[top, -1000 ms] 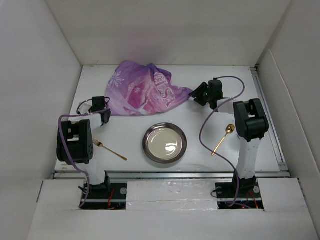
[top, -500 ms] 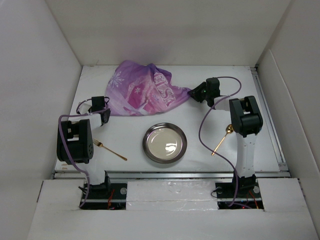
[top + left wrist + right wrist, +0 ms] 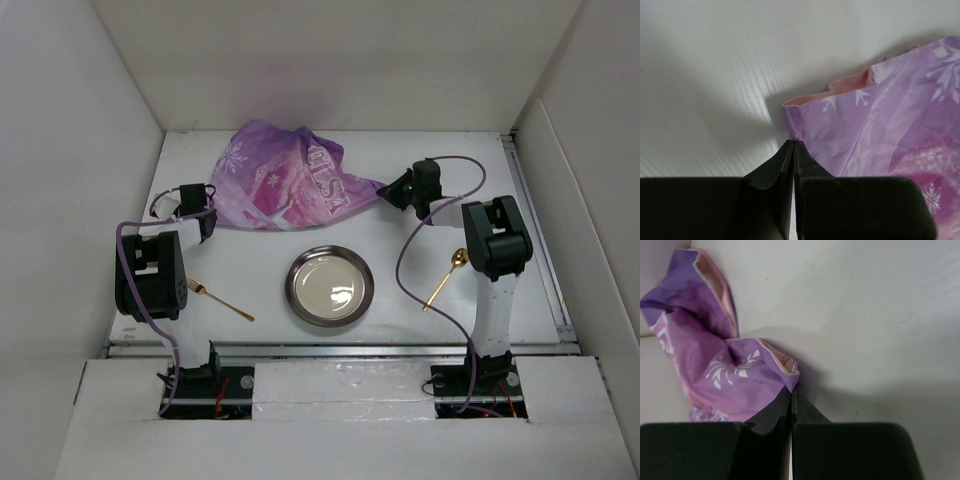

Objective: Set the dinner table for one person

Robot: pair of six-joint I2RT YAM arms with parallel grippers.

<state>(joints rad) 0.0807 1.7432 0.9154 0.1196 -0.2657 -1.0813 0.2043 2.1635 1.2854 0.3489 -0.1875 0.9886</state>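
Observation:
A crumpled purple snowflake-printed placemat [image 3: 285,190] lies at the back of the white dinner table [image 3: 260,255]. My left gripper [image 3: 211,220] is shut, with its tips pinching the placemat's near-left corner [image 3: 805,131]; in the left wrist view the jaws [image 3: 793,142] meet right at the hem. My right gripper [image 3: 388,190] is shut too, on the placemat's right corner [image 3: 785,367], its tips [image 3: 792,386] touching under the folded edge. A silver plate [image 3: 329,286] sits at front centre, flanked by a gold fork [image 3: 222,301] on its left and a gold spoon [image 3: 446,278] on its right.
White walls box in the table on the left, back and right. The right arm's purple cable [image 3: 410,255] loops over the table between the plate and the spoon. A metal rail [image 3: 340,350] runs along the near edge.
Both grippers have shut on the placemat's corners. The left gripper moved slightly toward the back onto the left corner; the right one stayed at the right corner.

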